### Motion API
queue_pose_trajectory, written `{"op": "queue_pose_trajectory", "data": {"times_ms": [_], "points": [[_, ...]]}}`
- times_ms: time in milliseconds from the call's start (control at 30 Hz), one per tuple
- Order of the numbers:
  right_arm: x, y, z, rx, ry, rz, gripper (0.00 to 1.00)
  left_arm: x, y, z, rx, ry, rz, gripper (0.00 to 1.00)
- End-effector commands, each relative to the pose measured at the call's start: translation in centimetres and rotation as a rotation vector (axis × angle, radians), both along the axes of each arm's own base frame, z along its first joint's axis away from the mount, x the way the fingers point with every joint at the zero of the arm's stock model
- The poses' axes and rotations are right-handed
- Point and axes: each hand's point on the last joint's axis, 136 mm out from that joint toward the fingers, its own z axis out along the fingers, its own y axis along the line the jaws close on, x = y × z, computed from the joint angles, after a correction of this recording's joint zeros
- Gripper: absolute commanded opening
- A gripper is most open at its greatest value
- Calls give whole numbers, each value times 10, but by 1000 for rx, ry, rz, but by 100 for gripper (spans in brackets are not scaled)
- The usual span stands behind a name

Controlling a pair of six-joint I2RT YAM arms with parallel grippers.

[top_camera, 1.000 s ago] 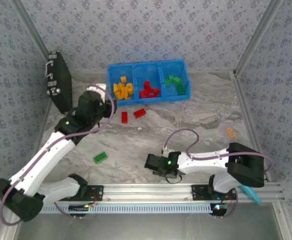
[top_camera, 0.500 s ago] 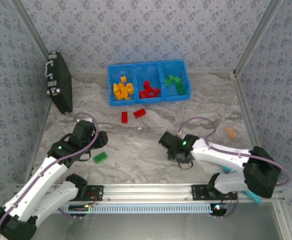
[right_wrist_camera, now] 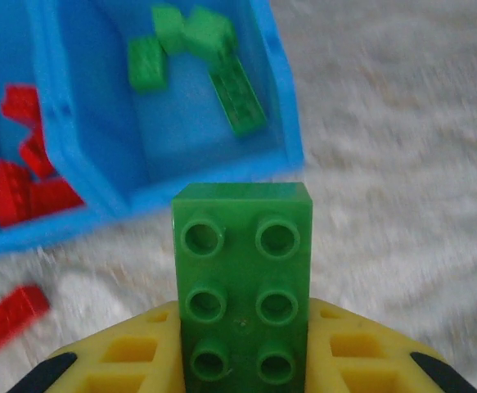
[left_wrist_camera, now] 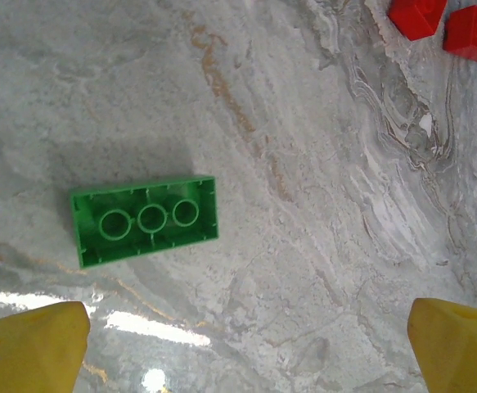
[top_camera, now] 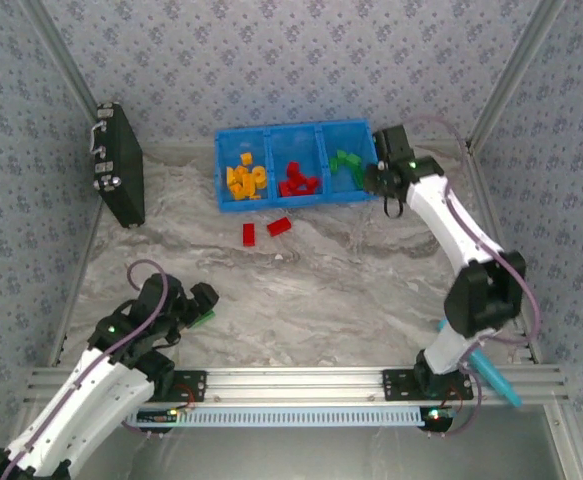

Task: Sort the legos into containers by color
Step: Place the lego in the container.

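Most of the sorting looks done. The blue bin (top_camera: 301, 202) sits at the upper middle of the overhead view, with the orange-yellow bricks (top_camera: 244, 180) in its left compartment, the red bricks (top_camera: 298, 182) in the middle one and the green bricks (top_camera: 347, 165) on the right.

By my count four pieces are not yet in. Two loose red bricks (top_camera: 249, 234) lie close together on the desk just below the bin. A loose green brick (left_wrist_camera: 144, 221) lies flat at the lower left, well away from it. The fourth, a held green brick (right_wrist_camera: 245, 270), is in the right claw.

The right arm is stretched long up the right side of the frame to the bin's right end. The right claw (right_wrist_camera: 246, 360) grips its brick studs up, just outside the green compartment's near corner and not yet over it, I'd say.

The left arm is folded low at the lower left. The left claw (left_wrist_camera: 242, 344) is spread wide and points down, with the loose green brick a little off toward one fingertip (left_wrist_camera: 29, 336).
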Motion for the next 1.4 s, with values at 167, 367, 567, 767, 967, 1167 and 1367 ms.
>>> {"op": "queue_pose_trajectory", "data": {"times_ms": [167,367,567,767,967,1167,1367], "points": [[86,33,-36,-96,-13,164,28,-7,-10,-2,-66,62,-5,100],[123,44,-75,-108,0,179,30,-11,-7,-4,-16,105,-20,100],[146,52,-93,-118,16,216,37,-4,-3,-4,37,88,-34,100],[151,55,-96,-106,4,255,47,10,-14,-16,65,104,-81,100],[155,53,-86,-81,-27,278,54,19,-15,-21,119,126,-104,100],[153,56,-61,-63,-70,292,57,15,-7,-28,169,164,-93,100],[145,59,-37,-65,-100,309,58,12,3,-31,237,191,-97,100]]}}
